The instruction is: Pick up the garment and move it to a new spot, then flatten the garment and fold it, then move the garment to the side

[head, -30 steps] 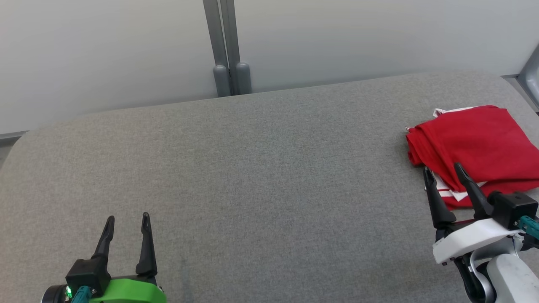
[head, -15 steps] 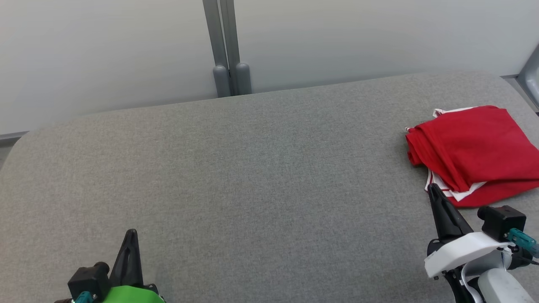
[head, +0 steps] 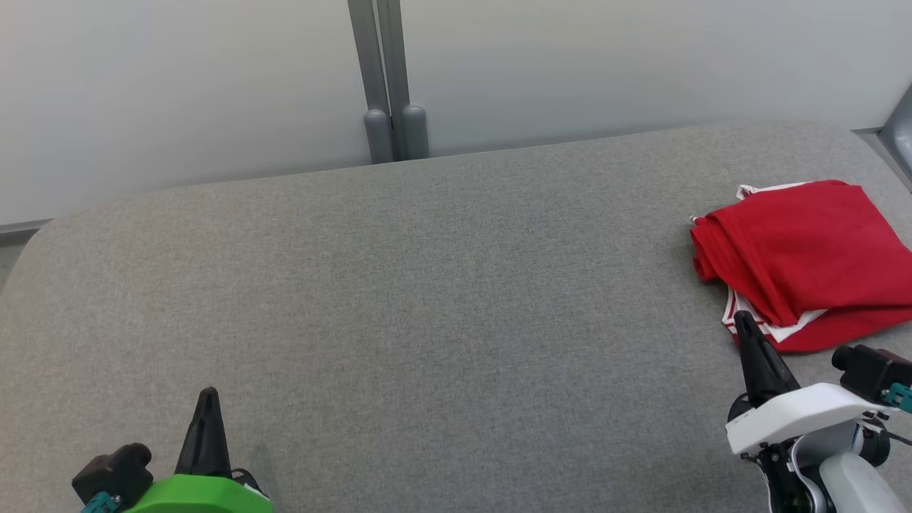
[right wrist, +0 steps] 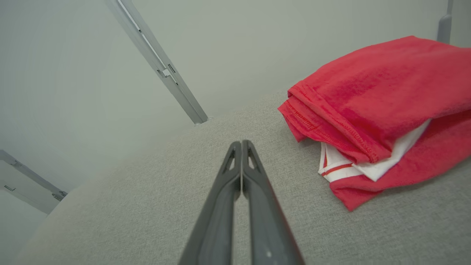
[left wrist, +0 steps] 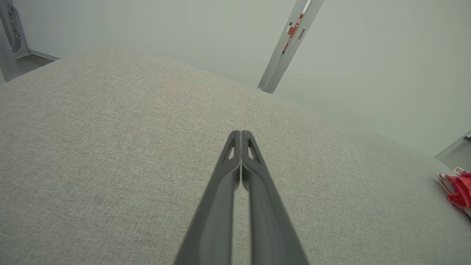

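The garment [head: 805,260] is red with white trim, folded into a compact stack at the far right of the grey padded table [head: 427,285]. It also fills the upper right of the right wrist view [right wrist: 379,106], and its edge peeks in at the right of the left wrist view [left wrist: 458,186]. My right gripper [head: 743,319] is shut and empty, its tip just short of the garment's near left corner. Low at the front left, my left gripper [head: 208,394] is shut too, holding nothing, its fingers [left wrist: 241,134] pressed together above bare cloth.
A pale wall runs behind the table, with a grey upright post [head: 385,78] at the back middle. The table's rounded left end [head: 28,242] and a grey frame piece [head: 899,128] at the far right bound the surface.
Both grippers went from open to shut, with nothing in them. The right gripper sank a little by the garment's near edge; the left sank lower in the head view.
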{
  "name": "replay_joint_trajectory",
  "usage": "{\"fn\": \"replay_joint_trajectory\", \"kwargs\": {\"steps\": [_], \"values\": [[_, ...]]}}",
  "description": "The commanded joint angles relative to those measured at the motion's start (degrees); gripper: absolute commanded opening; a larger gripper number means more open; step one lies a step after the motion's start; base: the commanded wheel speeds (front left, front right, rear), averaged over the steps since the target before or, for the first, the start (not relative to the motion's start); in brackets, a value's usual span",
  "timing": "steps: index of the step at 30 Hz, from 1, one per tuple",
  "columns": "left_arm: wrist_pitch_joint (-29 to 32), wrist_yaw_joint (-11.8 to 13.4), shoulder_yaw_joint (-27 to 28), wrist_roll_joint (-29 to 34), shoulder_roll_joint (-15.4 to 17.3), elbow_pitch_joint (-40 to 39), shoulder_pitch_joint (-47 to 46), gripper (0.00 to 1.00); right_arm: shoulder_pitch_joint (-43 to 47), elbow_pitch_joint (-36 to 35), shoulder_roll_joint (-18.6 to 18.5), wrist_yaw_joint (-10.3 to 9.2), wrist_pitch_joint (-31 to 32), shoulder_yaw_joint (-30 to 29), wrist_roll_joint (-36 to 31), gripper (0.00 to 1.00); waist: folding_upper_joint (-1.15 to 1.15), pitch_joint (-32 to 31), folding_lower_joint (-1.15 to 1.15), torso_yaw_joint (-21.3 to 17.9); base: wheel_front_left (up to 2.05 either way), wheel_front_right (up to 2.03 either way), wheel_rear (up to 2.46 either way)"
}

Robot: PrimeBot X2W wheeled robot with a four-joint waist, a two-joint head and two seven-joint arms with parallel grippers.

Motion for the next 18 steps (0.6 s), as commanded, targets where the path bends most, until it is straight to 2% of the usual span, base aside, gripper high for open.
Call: {"fn": "replay_joint_trajectory", "kwargs": {"steps": [1, 18], "values": [[0.4, -0.29, 0.42, -2.25, 0.26, -1.03, -1.9, 0.0, -1.09, -1.05, -0.2, 0.0, 0.48, -0.75, 1.89, 0.0, 0.0, 0.01, 0.0, 0.03, 0.0, 0.0, 0.0], [4.06, -0.89, 1.38, -16.91, 0.27, -1.16, -3.46, 0.0, -1.11, -1.5, 1.96, 0.0, 4.28, -3.36, 14.18, 0.0, 0.0, 0.11, 0.0, 0.46, 0.0, 0.0, 0.0]]}}
